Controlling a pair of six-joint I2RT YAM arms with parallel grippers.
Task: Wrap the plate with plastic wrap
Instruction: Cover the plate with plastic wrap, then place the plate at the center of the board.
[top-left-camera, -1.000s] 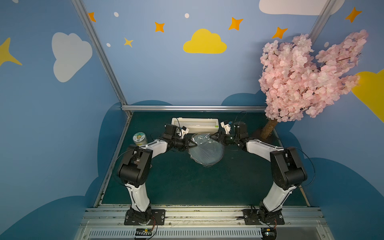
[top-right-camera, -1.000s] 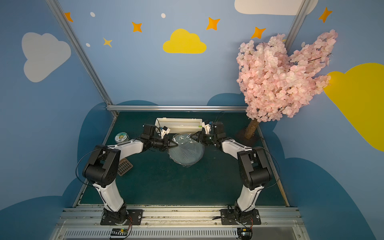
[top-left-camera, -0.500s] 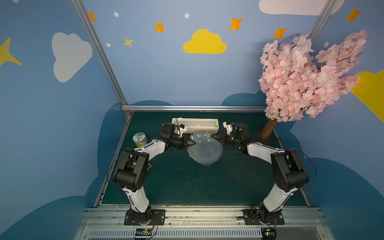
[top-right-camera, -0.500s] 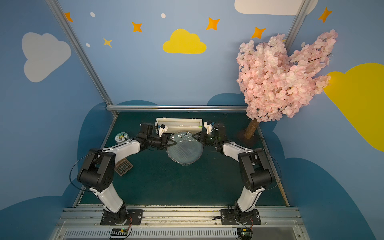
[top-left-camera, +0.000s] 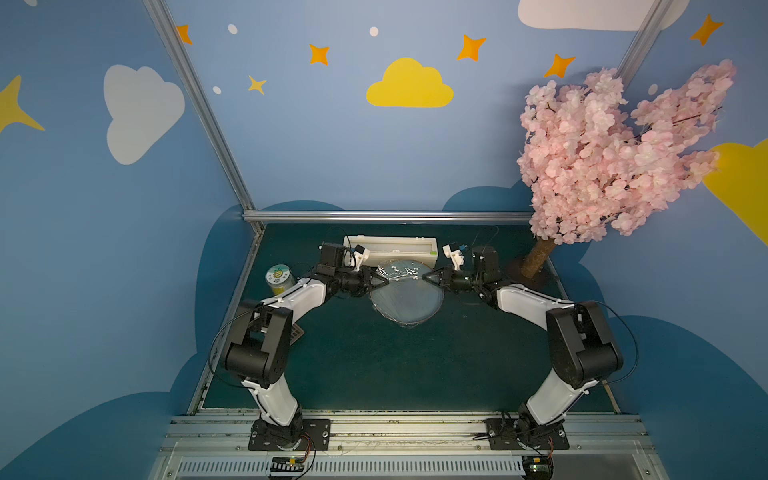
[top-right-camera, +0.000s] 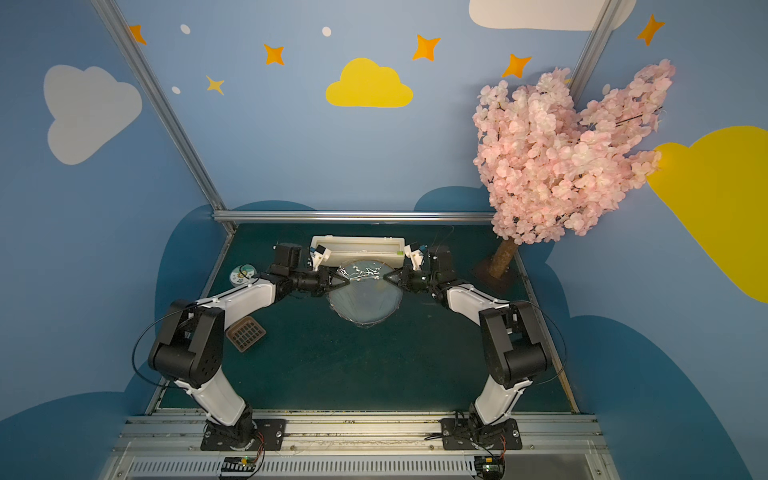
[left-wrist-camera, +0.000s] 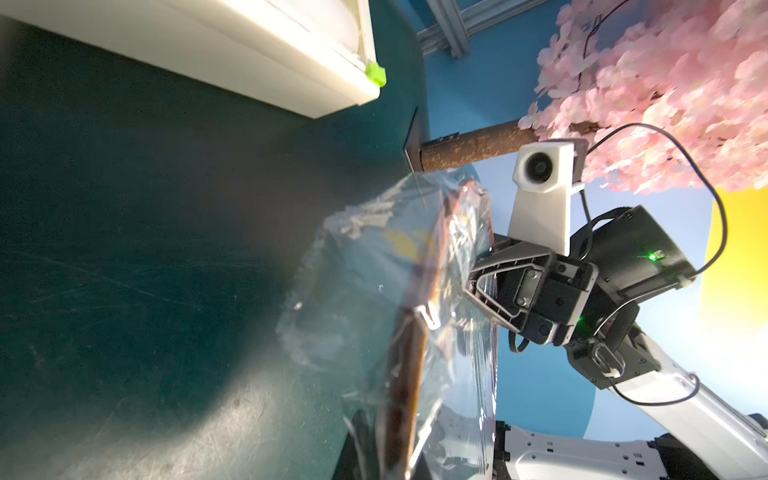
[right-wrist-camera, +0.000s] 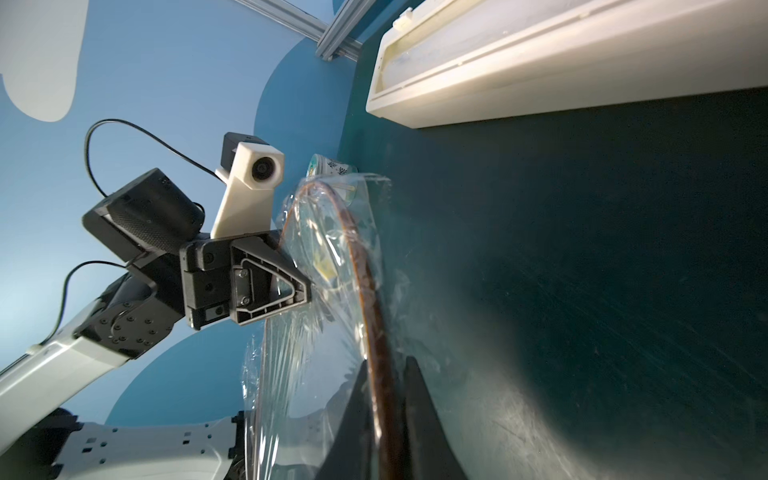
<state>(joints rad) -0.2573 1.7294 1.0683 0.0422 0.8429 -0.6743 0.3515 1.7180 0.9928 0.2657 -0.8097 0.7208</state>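
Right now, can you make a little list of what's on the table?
Plate: round grey-blue glazed plate, mid-table
Wrap: crinkled clear plastic wrap, draped over the plate
Left end effector: shut on the plate's wrapped rim
Right end effector: shut on the opposite rim
Behind plate: long cream dispenser box
By left arm: small yellow-labelled jar

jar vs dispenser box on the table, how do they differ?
The jar is small, round and yellow-labelled; the dispenser box is long, rectangular and cream. The jar stands at the green table's left edge; the dispenser box lies at the back, just behind the plate. Both rest on that table.
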